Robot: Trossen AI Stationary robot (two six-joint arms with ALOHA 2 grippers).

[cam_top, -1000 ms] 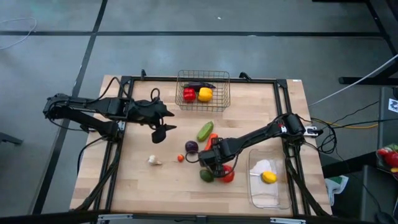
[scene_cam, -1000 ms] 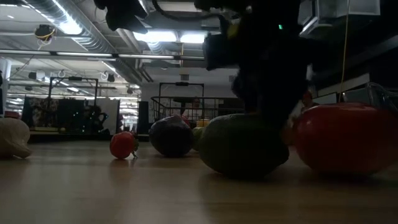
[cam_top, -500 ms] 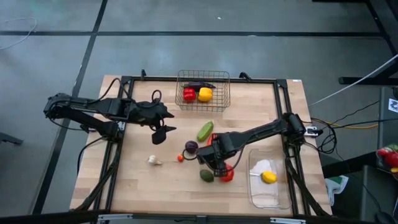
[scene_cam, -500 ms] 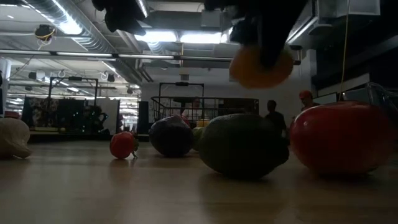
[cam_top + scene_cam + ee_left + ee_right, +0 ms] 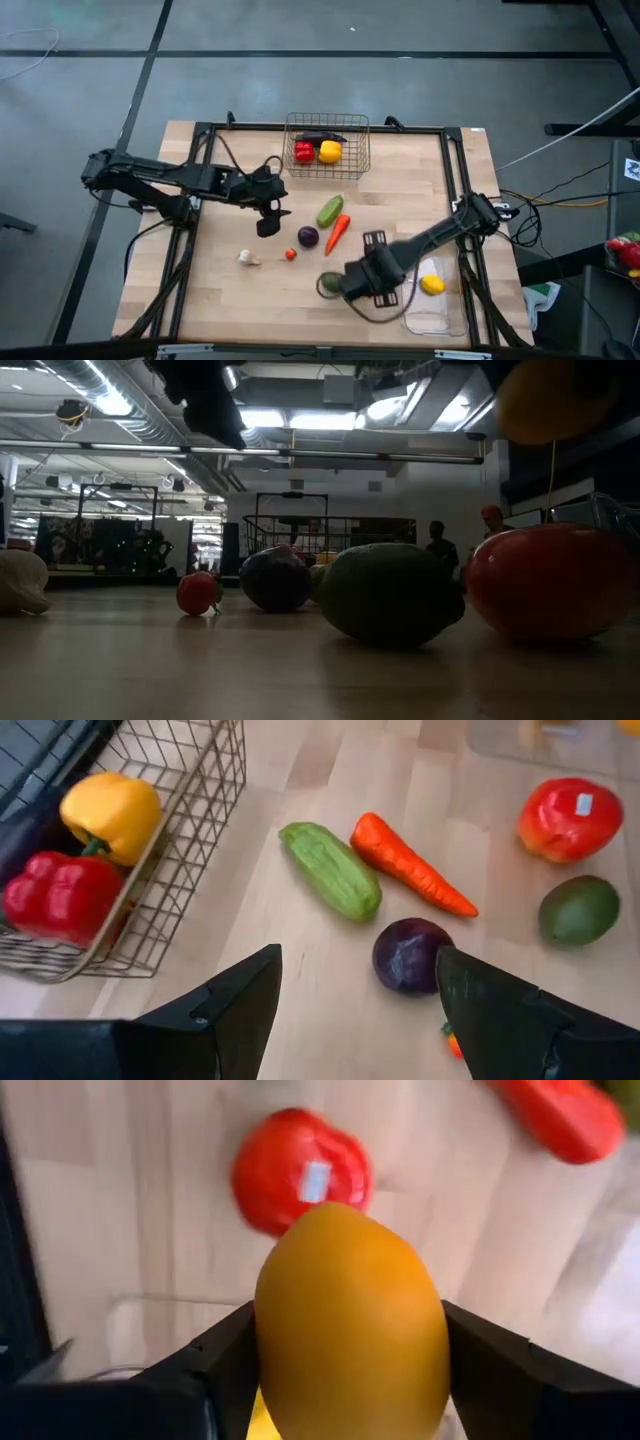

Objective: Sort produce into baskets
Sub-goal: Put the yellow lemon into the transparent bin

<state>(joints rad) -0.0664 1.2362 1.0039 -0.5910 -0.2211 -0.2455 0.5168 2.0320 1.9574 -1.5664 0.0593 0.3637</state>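
My right gripper (image 5: 370, 283) is shut on an orange-yellow fruit (image 5: 350, 1320), held high over the table's near right part, beside the clear tray (image 5: 440, 310). A yellow fruit (image 5: 432, 285) lies in that tray. Below the held fruit, a red tomato (image 5: 300, 1170) and a green avocado (image 5: 328, 285) rest on the table. My left gripper (image 5: 268, 216) is open and empty above the table, left of the cucumber (image 5: 330, 870), the carrot (image 5: 410, 865) and the purple onion (image 5: 412, 955). The wire basket (image 5: 327, 160) holds a red pepper (image 5: 60, 905), a yellow pepper (image 5: 110, 815) and a dark purple vegetable. My right gripper pinches the orange-yellow fruit between its two fingers, one finger on each of its opposite sides (image 5: 275, 1350). The fruit is lifted well clear of the table and also shows high up in the low view (image 5: 555, 400).
A small red tomato (image 5: 290, 254) and a pale whitish garlic (image 5: 248, 258) lie on the near left part of the table. The wire basket stands at the far edge, the clear tray at the near right corner. People stand in the room beyond the table.
My right gripper has risen with the orange-yellow fruit, lifting it clear of the table from behind the avocado, and has gone toward the table's near right, toward the clear tray. My left gripper has gone a little toward the table's right, nearer the cucumber and the purple onion.
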